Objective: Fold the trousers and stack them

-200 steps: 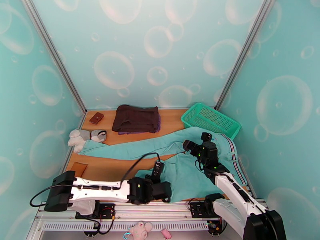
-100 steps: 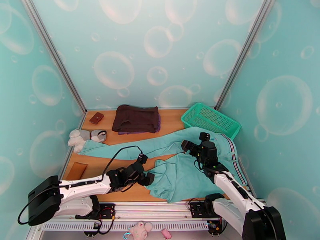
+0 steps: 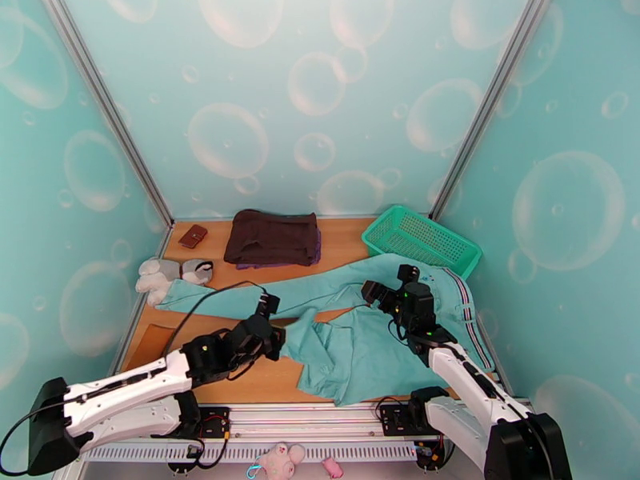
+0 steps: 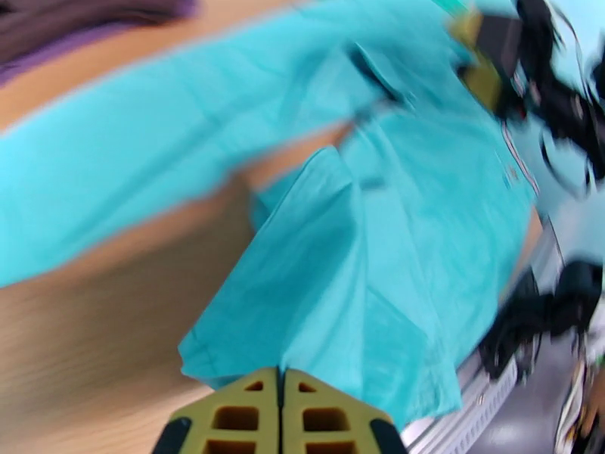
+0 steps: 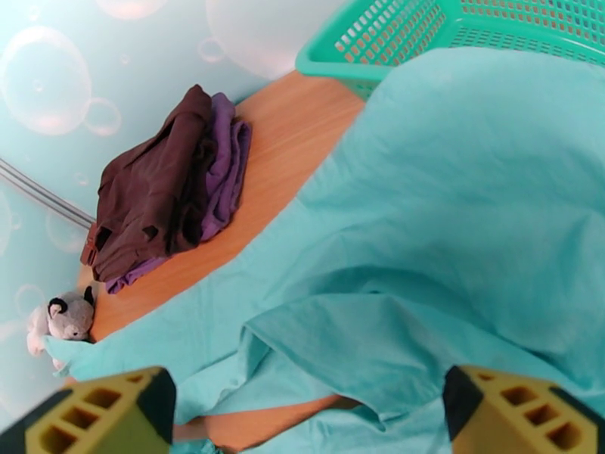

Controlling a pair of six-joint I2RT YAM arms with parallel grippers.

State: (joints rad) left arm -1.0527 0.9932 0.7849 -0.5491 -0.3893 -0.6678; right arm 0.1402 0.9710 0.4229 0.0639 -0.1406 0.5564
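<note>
The light teal trousers (image 3: pixel 376 346) lie across the wooden table, one leg stretched to the far left, the other bunched near the front edge, the striped waistband at the right. My left gripper (image 3: pixel 278 339) is shut on the hem of the bunched near leg. In the left wrist view the cloth (image 4: pixel 363 244) tents up into the closed left gripper (image 4: pixel 280 387). My right gripper (image 3: pixel 370 292) hangs open above the trousers' crotch area, holding nothing. In its wrist view the right gripper (image 5: pixel 302 418) spreads wide over the teal cloth (image 5: pixel 454 183).
A dark brown folded garment (image 3: pixel 272 236) on purple cloth sits at the back centre. A green mesh basket (image 3: pixel 422 238) stands at the back right, touching the trousers. A plush toy (image 3: pixel 168 274) lies at the left by the far leg's end, and a small brown item (image 3: pixel 193 235) sits behind it.
My left arm swung from along the near edge up over the table and its gripper shut on the near leg's hem, which shifted left. The right gripper stayed almost still.
</note>
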